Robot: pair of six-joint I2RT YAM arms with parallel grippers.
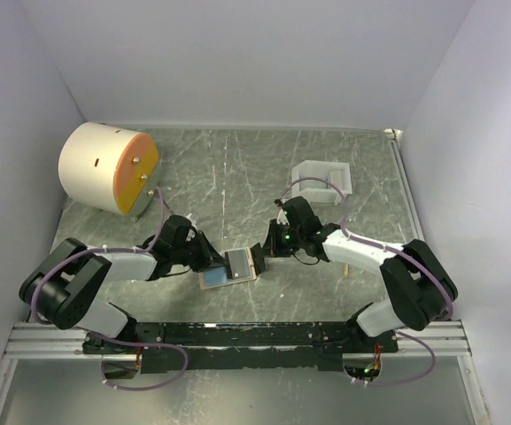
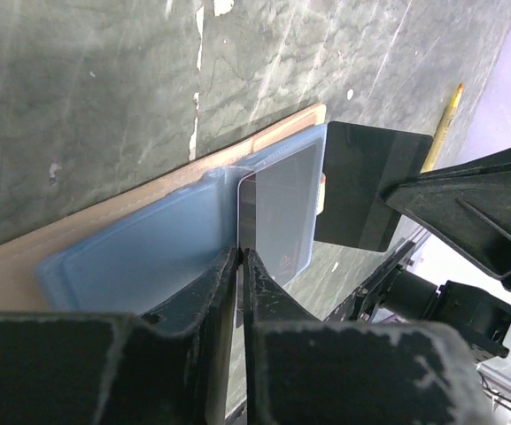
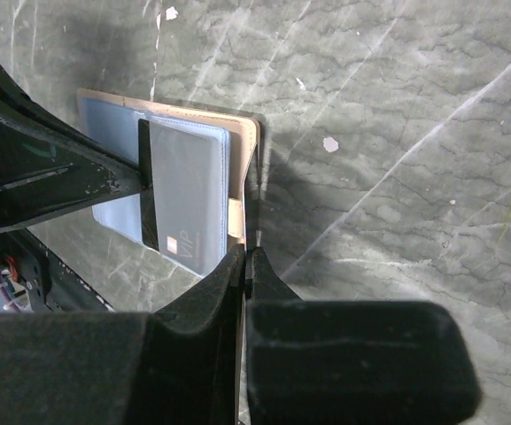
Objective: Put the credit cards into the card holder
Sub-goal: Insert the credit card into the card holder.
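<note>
The tan card holder (image 1: 255, 266) lies open on the table between both arms, its pale blue pockets (image 2: 140, 248) facing up. A grey credit card (image 2: 282, 212) marked VIP (image 3: 189, 195) sits partly in the right pocket and sticks out past it. My left gripper (image 2: 240, 252) is shut on that card's left edge, at the middle of the holder (image 1: 207, 258). My right gripper (image 3: 248, 255) is shut on a thin dark card (image 2: 370, 186), held edge-up at the holder's right rim (image 3: 248, 133). In the top view the right gripper (image 1: 264, 251) is next to the holder.
A big cream cylinder with an orange face (image 1: 109, 166) stands at the back left. A white box-like tray (image 1: 323, 180) sits at the back right. A yellow stick (image 2: 445, 124) lies right of the holder. Walls close in three sides; a black rail (image 1: 237, 335) runs along the near edge.
</note>
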